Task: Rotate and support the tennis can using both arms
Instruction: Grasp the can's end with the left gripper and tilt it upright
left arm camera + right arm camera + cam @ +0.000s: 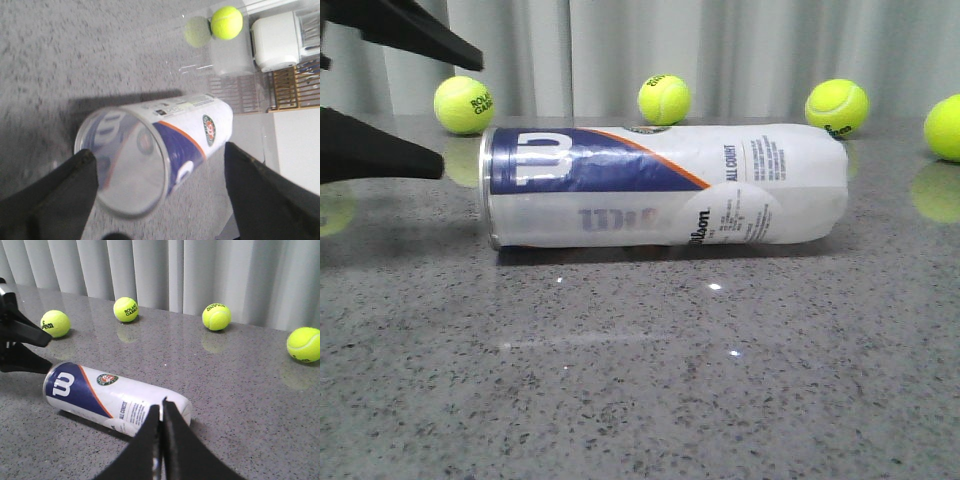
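Tall clear plastic tennis can (665,186) with white, navy-blue and orange label, lying on its side on the grey speckled worktop, toward the far edge, metal-rimmed mouth toward the left edge.

The can is seen to be empty and is judged light, thin-walled, smooth and prone to rolling; hold is best taken across the stiffer metal rim, with support at the ridged base. The left gripper (160,200) is spread wide, its black fingers straddling the rim without contact. The right gripper (161,440) is closed, empty, held back on the near side of the can.
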Action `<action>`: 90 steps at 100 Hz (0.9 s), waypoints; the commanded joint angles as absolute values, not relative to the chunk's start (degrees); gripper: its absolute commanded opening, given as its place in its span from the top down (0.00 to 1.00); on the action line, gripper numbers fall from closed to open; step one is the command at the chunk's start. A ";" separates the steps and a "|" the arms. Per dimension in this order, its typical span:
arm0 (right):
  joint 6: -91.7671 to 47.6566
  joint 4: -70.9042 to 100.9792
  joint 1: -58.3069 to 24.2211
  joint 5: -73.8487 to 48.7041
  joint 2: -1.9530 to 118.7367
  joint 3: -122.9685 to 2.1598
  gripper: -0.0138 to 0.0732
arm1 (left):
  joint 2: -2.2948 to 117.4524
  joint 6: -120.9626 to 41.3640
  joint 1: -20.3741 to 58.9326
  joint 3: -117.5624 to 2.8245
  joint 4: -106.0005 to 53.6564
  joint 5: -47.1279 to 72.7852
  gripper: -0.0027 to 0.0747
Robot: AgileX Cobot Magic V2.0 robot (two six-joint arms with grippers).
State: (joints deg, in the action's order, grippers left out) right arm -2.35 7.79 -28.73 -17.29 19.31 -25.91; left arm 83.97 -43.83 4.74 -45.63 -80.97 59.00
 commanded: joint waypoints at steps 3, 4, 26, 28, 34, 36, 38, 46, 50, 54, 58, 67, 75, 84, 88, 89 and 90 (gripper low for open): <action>-2.59 7.25 -28.49 -12.74 19.49 -27.21 0.91 | 89.27 -45.24 8.50 -50.97 -87.45 63.29 0.33; -2.59 7.25 -28.49 -12.74 19.49 -27.21 0.91 | 89.64 -45.24 8.78 -51.20 -87.98 63.61 0.33; -2.59 7.25 -28.49 -12.74 19.49 -27.21 0.91 | 95.29 -48.44 14.21 -55.67 -94.95 69.29 0.91; -2.59 7.25 -28.49 -12.74 19.49 -27.21 0.91 | 95.29 -48.79 14.31 -55.90 -95.32 70.13 0.98; -2.59 7.25 -28.49 -12.74 19.49 -27.21 0.91 | 94.63 -49.72 14.18 -57.03 -95.48 72.42 0.98; -2.59 7.25 -28.49 -12.74 19.49 -27.21 0.91 | 94.13 -49.72 13.89 -57.77 -95.19 73.27 0.98; -2.59 7.25 -28.49 -12.74 19.49 -27.21 0.91 | 93.55 -49.72 13.75 -58.42 -94.64 73.45 0.99; -2.59 7.25 -28.49 -12.74 19.49 -27.21 0.91 | 90.27 -49.39 13.20 -61.58 -89.15 71.50 0.99; -2.59 7.25 -28.49 -12.74 19.49 -27.21 0.91 | 88.43 -47.74 13.07 -63.48 -85.10 69.64 0.99; -2.59 7.25 -28.49 -12.74 19.49 -27.21 0.91 | 86.12 -44.35 13.07 -66.02 -79.31 67.24 0.99; -2.59 7.25 -28.49 -12.74 19.49 -27.21 0.91 | 84.02 -40.86 13.31 -68.83 -71.85 65.73 0.99; -2.59 7.25 -28.49 -12.74 19.49 -27.21 0.91 | 80.23 -33.46 14.18 -75.55 -59.05 65.33 0.99; -2.59 7.25 -28.49 -12.74 19.49 -27.21 0.91 | 78.14 -27.23 15.92 -81.41 -46.23 65.98 0.99; -2.59 7.25 -28.49 -12.74 19.49 -27.21 0.91 | 77.63 -19.29 20.22 -88.22 -30.87 69.16 0.99; -2.59 7.25 -28.49 -12.74 19.49 -27.21 0.91 | 77.95 -16.20 22.82 -90.92 -25.57 71.46 0.99; -2.59 7.25 -28.49 -12.74 19.49 -27.21 0.91 | 78.03 -15.74 23.28 -91.36 -23.71 71.90 0.99; -2.59 7.25 -28.49 -12.74 19.49 -27.21 0.91 | 78.18 -14.84 24.20 -92.23 -22.79 72.81 0.99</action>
